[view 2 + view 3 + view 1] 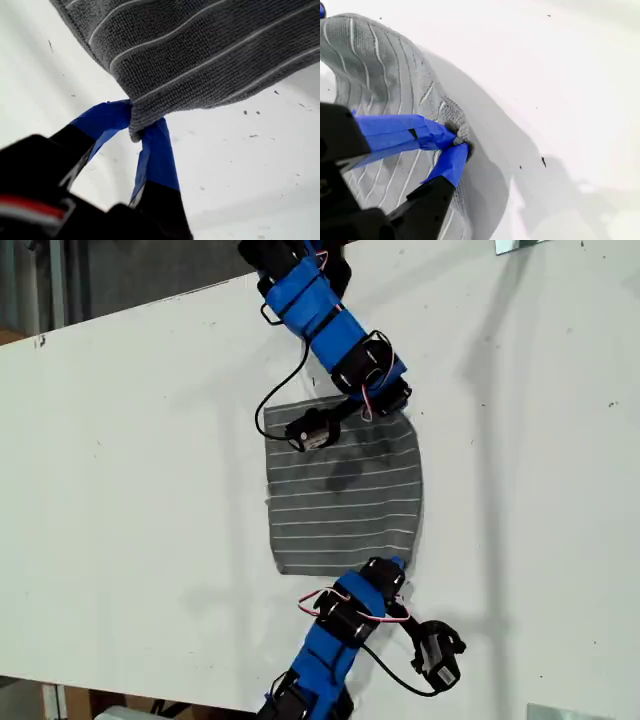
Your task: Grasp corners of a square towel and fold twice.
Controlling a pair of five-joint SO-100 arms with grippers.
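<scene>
Lift both held corners together and carry them evenly across, so the towel (pixel 343 495) folds square. It lies mid-table (pixel 130 440). Your first pincer (pixel 136 131) is clamped on one corner (pixel 135 127); your second pincer (pixel 458 139) pinches another (pixel 461 131), both towards the exterior view's right.

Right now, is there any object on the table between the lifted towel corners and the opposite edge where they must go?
Nothing visible blocks the way. My first gripper and my second gripper each pinch a corner of the towel. In the exterior view, only bare table surrounds the cloth.
</scene>
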